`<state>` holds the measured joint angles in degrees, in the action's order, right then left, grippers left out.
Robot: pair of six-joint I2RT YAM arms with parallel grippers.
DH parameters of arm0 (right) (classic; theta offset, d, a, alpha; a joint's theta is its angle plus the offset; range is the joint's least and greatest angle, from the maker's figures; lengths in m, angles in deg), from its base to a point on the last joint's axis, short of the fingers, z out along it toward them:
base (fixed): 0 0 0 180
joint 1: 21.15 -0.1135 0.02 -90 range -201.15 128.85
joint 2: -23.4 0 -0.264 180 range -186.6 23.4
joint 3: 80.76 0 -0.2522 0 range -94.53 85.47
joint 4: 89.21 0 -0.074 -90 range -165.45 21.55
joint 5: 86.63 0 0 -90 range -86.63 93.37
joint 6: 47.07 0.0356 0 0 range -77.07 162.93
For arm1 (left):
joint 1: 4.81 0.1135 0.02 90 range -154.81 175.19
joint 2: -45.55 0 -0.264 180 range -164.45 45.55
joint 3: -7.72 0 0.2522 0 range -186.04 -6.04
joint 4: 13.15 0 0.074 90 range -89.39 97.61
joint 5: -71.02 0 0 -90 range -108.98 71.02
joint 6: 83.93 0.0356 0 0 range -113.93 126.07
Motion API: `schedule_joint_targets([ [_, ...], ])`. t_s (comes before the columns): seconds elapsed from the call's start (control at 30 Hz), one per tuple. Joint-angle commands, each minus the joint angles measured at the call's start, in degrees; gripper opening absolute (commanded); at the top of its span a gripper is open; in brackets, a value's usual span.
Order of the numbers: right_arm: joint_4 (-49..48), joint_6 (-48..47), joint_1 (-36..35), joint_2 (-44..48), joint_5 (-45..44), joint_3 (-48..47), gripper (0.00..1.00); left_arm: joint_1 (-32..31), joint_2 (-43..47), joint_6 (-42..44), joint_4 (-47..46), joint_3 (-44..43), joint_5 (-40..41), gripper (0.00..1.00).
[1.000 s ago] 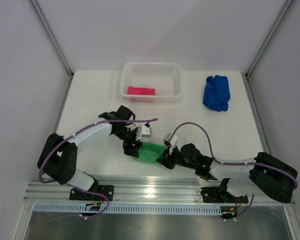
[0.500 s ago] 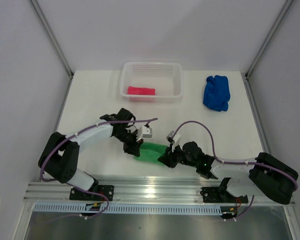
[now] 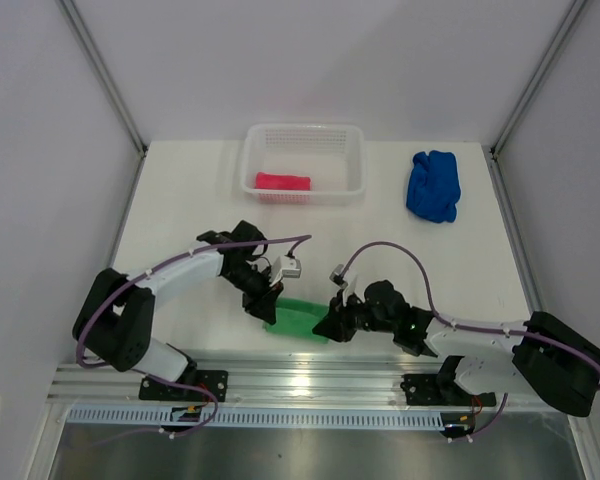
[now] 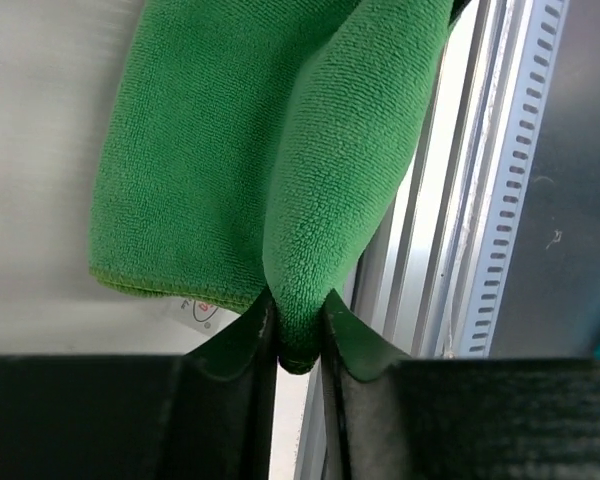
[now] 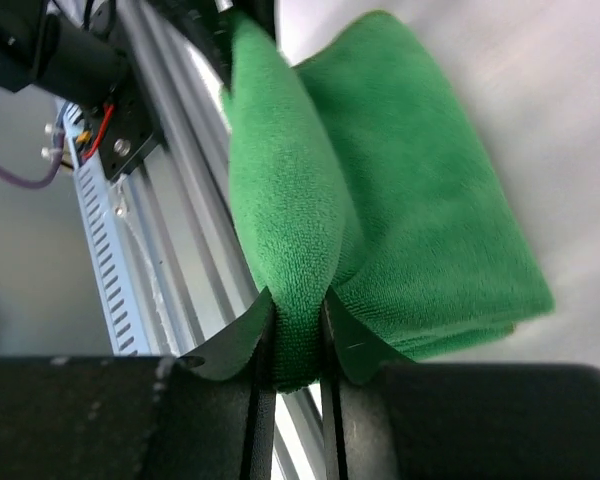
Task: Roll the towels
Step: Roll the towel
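Long axis of green towel [image 3: 298, 318] runs left–right; left gripper [image 3: 268, 305] and right gripper [image 3: 329, 326] each clamp one end.

Top camera: high, behind arm bases [image 3: 195, 383], looks down over whole tabletop [image 3: 180, 190]. Left wrist camera: very close, sights along left pincer [image 4: 300, 330]. Right wrist camera: same along right pincer [image 5: 295, 330]. All three share green towel [image 3: 298, 318], near-edge rail [image 3: 310, 378].
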<state>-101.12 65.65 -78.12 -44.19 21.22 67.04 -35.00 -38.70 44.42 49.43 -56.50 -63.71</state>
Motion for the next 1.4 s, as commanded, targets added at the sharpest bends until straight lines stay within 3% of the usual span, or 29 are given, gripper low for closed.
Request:
schedule_joint_targets([
  [0.0,-0.08,3.46,3.08,0.01,1.49,-2.13,0.02,1.19,-0.03,-5.64,-3.11,-1.13,0.16,0.25],
  [0.2,-0.78,6.37,7.4,-2.71,2.88,-1.69,0.01,1.37,-6.0,-11.36,-7.07,-5.17,4.04,0.3],
  [0.3,-2.45,7.34,8.28,-4.65,4.83,-2.13,0.0,1.63,-7.77,-11.11,-6.28,-6.59,1.32,0.46],
  [0.43,-4.38,7.95,8.36,-4.04,5.27,-1.52,0.0,1.81,-4.63,-8.21,-6.01,-4.3,-3.25,0.56],
  [0.53,-4.56,7.87,8.37,-3.6,5.97,-1.34,0.0,1.81,-1.11,-7.59,-7.15,-1.93,-4.75,0.57],
  [0.57,-4.56,7.87,8.37,-3.51,6.15,-1.34,0.0,1.81,-0.57,-7.59,-7.07,-1.49,-4.84,0.55],
  [0.6,-4.39,7.95,8.37,-3.42,6.5,-1.43,0.0,1.81,-0.31,-7.33,-6.63,-1.83,-5.1,0.46],
  [0.63,-4.3,8.21,8.37,-3.34,7.02,-1.51,0.0,1.81,-0.04,-6.37,-4.37,-2.19,-5.19,0.24],
  [0.73,-1.76,8.57,7.32,-1.93,8.78,-2.39,0.0,1.89,1.01,-3.82,0.99,-3.07,-4.93,0.05],
  [0.83,2.72,7.52,3.54,0.18,7.91,-3.62,0.0,1.89,4.61,-1.45,4.0,-1.06,-6.42,0.03],
  [0.97,1.6,9.53,2.21,0.97,7.38,-2.66,0.0,1.72,7.52,-2.83,2.0,1.23,-2.91,0.06],
  [1.1,0.63,10.67,4.49,-2.01,6.41,-2.83,0.0,1.89,0.43,-6.0,-0.73,-0.6,0.69,0.13],
  [1.23,-2.45,12.7,7.22,-7.27,7.99,-2.66,0.0,2.6,-7.4,-9.86,-2.41,-4.91,2.8,0.3],
  [1.37,-6.4,14.98,9.68,-11.06,11.05,-2.22,0.0,3.39,-10.93,-12.07,-3.55,-8.69,4.04,0.36],
])
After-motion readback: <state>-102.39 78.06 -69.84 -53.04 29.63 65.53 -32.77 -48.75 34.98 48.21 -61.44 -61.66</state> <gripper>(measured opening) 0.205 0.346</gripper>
